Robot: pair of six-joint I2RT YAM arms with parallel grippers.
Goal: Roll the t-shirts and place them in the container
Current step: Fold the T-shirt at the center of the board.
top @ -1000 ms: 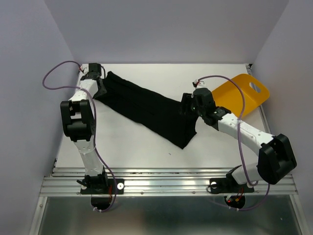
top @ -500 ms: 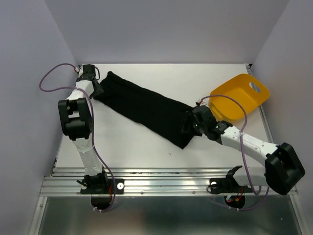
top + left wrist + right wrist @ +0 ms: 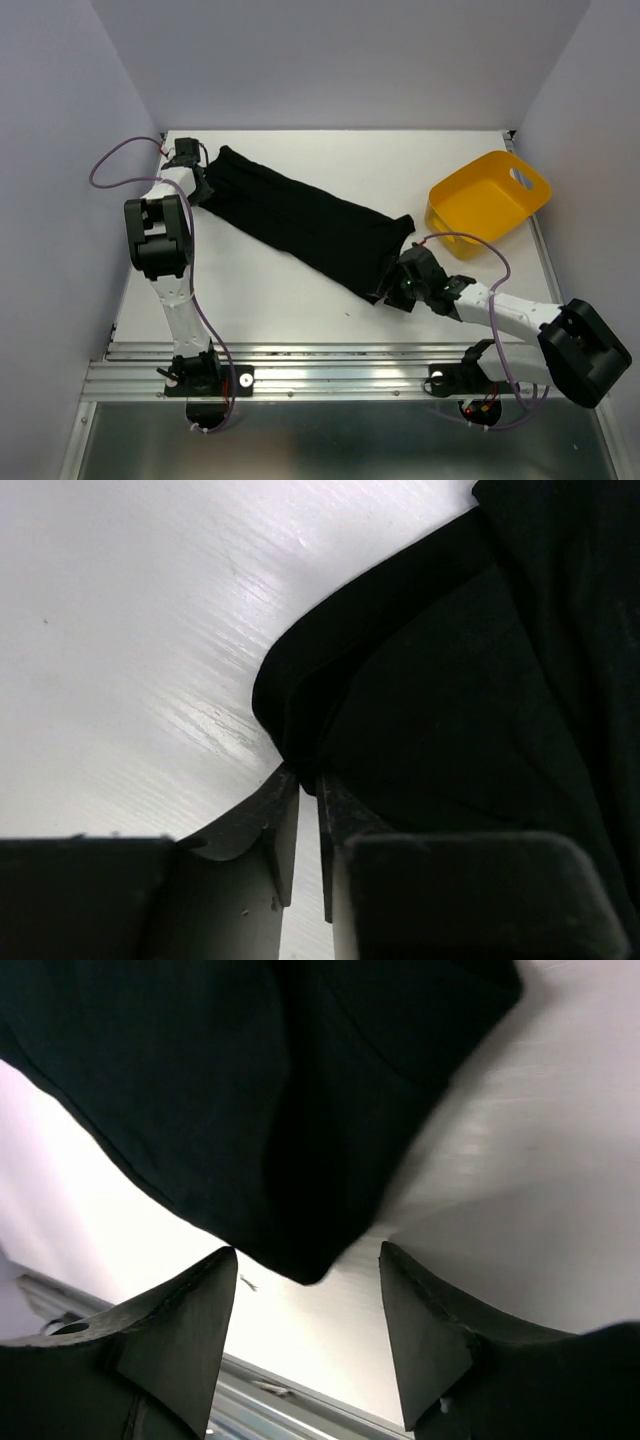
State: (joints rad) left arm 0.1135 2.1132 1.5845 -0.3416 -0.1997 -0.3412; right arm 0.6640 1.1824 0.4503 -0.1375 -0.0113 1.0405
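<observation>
The left claw (image 3: 301, 785) is pinching the t-shirt (image 3: 300, 215) edge at ten o'clock. The right claw (image 3: 305, 1305) is gaping wide at its five o'clock corner, with bare worktop (image 3: 250, 290) lying beside.

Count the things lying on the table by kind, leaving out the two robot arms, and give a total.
black t-shirt: 1
yellow tub: 1
Total: 2
</observation>
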